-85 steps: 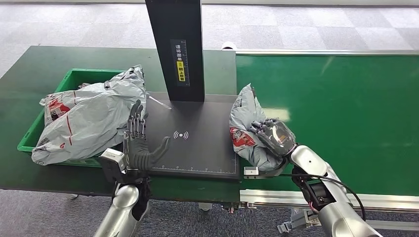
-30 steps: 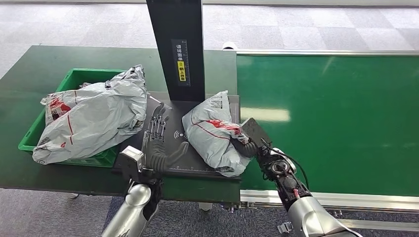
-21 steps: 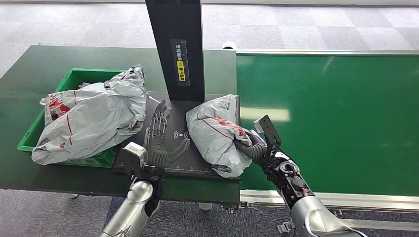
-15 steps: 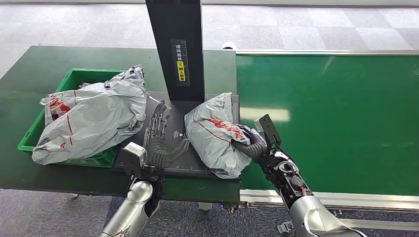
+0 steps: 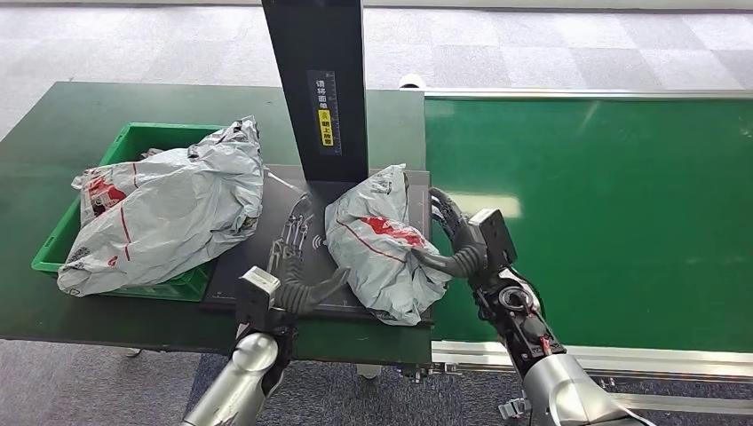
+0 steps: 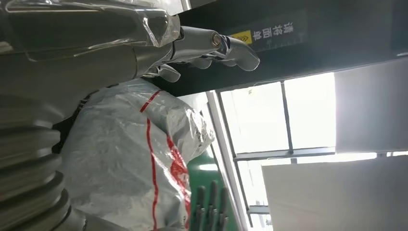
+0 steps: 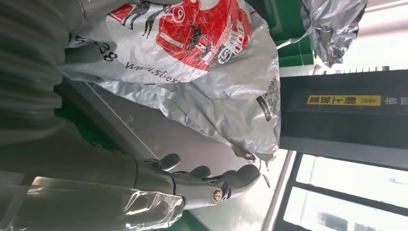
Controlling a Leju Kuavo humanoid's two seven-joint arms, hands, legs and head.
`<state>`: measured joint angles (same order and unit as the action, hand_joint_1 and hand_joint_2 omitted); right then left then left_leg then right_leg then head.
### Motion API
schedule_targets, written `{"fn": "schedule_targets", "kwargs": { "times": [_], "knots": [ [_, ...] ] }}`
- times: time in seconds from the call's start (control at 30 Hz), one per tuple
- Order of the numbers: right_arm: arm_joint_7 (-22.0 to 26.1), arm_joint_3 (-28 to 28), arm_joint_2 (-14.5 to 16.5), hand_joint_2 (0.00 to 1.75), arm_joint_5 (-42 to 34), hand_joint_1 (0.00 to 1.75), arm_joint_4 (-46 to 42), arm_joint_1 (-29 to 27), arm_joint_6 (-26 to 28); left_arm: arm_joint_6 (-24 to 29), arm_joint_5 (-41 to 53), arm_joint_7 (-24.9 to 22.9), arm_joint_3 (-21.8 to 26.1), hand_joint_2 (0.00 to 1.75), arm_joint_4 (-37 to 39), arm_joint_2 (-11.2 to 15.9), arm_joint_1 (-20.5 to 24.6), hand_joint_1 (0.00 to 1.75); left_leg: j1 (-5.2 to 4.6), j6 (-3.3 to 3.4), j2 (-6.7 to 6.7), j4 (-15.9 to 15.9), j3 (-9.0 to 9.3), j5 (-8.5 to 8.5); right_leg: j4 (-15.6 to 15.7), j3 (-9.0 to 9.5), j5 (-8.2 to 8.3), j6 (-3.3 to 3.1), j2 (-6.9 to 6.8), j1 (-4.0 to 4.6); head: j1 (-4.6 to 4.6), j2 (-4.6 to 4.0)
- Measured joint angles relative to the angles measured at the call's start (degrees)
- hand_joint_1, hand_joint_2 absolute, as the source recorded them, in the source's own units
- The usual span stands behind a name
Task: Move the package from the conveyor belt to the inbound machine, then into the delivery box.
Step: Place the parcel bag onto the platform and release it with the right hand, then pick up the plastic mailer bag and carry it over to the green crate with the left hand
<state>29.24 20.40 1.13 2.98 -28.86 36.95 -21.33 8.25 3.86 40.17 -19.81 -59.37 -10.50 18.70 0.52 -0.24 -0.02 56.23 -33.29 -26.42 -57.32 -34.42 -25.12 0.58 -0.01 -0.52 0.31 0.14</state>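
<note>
Grey tiled floor (image 5: 550, 53), green conveyor belt (image 5: 622, 195); package (image 5: 377, 244) between two empty, spread robot hands.

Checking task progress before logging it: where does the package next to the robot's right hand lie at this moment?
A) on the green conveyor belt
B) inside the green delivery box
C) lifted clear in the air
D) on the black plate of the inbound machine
D: the package lies on the black plate at the foot of the machine's column, with the right hand at its side.
</note>
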Motion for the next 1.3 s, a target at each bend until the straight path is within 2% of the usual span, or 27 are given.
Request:
{"fn": "schedule_targets", "kwargs": {
  "times": [0.2,0.57,0.63,0.77,0.97,1.13,1.27,1.3],
  "knots": [
    [0.94,2.32,-2.01,1.75,2.14,0.0,-6.6,-3.55,3.25,-1.16,3.39,-0.14,-0.97,1.75,2.74,0.18,0.08,0.0,0.0,0.0,-0.01,0.0,-0.01,0.0,0.0,0.0,0.0,0.0,-0.01,0.0,0.01,-0.01],
    [1.55,1.02,-4.28,1.75,1.57,0.0,-17.49,-10.95,5.8,-3.01,5.71,-2.28,-2.8,1.75,6.76,-1.25,0.0,0.0,0.0,0.0,0.0,0.0,-0.02,-0.03,0.01,-0.02,-0.01,0.0,0.0,0.0,0.01,-0.01],
    [1.55,0.5,-4.5,1.75,0.97,0.0,-18.74,-12.01,5.65,-0.79,6.71,-4.53,-2.87,1.75,7.47,-1.55,0.11,0.0,0.0,0.0,0.0,0.0,-0.01,-0.03,0.01,-0.03,-0.01,0.0,0.0,0.0,-0.01,-0.01],
    [1.86,-1.78,-4.7,1.75,-1.54,0.0,-22.01,-15.41,3.47,7.76,9.79,-10.35,-2.94,1.75,10.87,-2.31,1.78,0.0,0.0,0.0,-0.03,0.0,-0.03,-0.03,0.02,-0.03,-0.01,0.0,-0.02,0.0,0.0,-0.01],
    [1.92,-4.24,-4.05,1.75,-2.76,0.0,-23.35,-17.97,0.8,18.52,16.42,-16.31,-2.75,1.75,19.72,-3.98,8.91,0.0,0.0,0.01,-0.01,0.0,-0.04,-0.02,0.01,-0.02,0.0,0.0,-0.01,0.0,0.01,-0.01],
    [1.62,-4.75,-2.64,1.75,-2.61,0.0,-23.01,-17.85,-0.5,20.71,21.88,-21.44,-3.01,1.75,26.49,-4.7,13.43,0.0,0.0,0.01,-0.01,0.0,-0.03,-0.01,0.01,-0.02,0.0,0.0,-0.01,0.0,0.0,-0.01],
    [1.53,-5.03,-1.85,1.75,-2.07,0.0,-22.31,-17.21,-0.83,18.36,23.62,-23.02,-3.45,1.75,29.56,-4.71,14.73,0.0,0.0,0.01,-0.01,-0.01,-0.04,-0.02,0.0,-0.02,0.0,0.0,-0.01,0.0,-0.01,-0.01],
    [1.53,-5.12,-1.72,1.75,-2.01,0.0,-22.07,-16.94,-0.92,17.4,23.56,-22.84,-3.44,1.75,29.96,-4.7,14.83,0.17,0.0,0.01,-0.01,-0.01,-0.04,-0.02,0.0,-0.02,0.0,0.0,-0.01,0.0,-0.01,-0.01]
  ]
}}
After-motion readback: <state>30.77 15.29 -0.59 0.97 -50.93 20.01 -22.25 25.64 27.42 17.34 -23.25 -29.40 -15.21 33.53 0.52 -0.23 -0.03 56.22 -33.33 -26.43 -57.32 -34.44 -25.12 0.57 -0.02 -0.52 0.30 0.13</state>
